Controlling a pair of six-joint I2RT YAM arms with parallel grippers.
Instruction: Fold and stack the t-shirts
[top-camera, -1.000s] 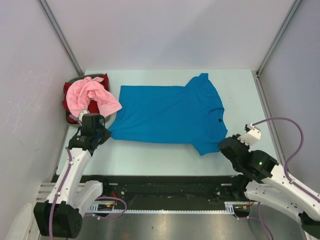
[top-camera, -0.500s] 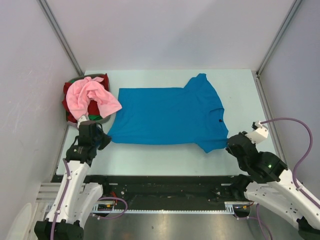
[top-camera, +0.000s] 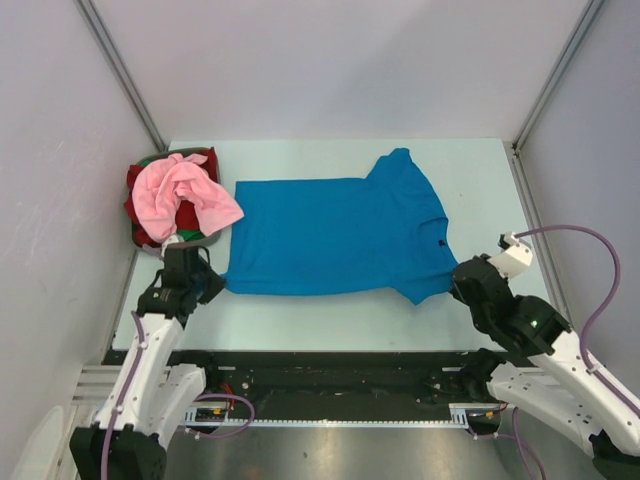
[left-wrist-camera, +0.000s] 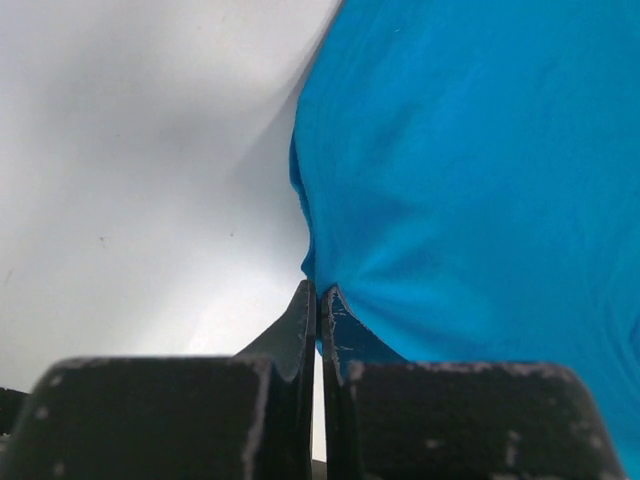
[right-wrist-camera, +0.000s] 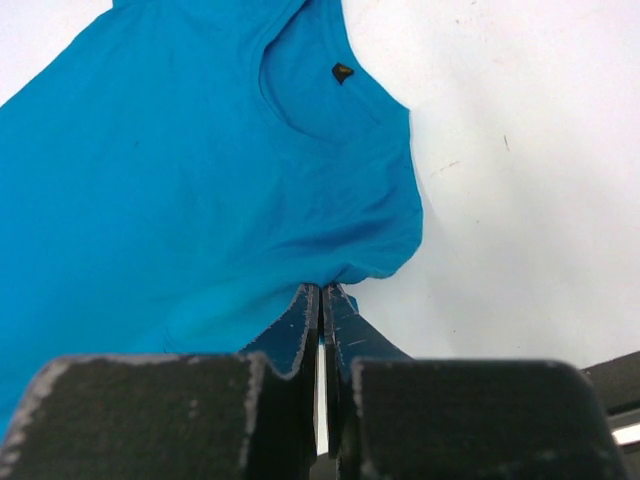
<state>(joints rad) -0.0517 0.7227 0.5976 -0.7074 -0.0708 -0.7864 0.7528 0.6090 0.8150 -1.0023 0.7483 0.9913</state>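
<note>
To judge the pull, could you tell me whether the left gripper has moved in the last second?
Yes. In the top view the left gripper has drawn back from the basket toward the table's near edge, shut on the blue t-shirt.

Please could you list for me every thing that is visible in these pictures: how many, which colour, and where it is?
bright blue cloth t-shirt: one, blue, spread flat across the middle of the table.
light pink cloth shirt: one, pink, crumpled on top of the basket, far left.
red cloth shirt: one, red, in the basket under the pink one.
green cloth: a small bit, green, at the basket's near edge; too little shows to name it.
dark grey basket: one, mostly covered, at the table's left side.
pale table: one, whitish.
left gripper: one, black, shut on the blue t-shirt's near left corner.
right gripper: one, black, shut on its near sleeve edge.
</note>
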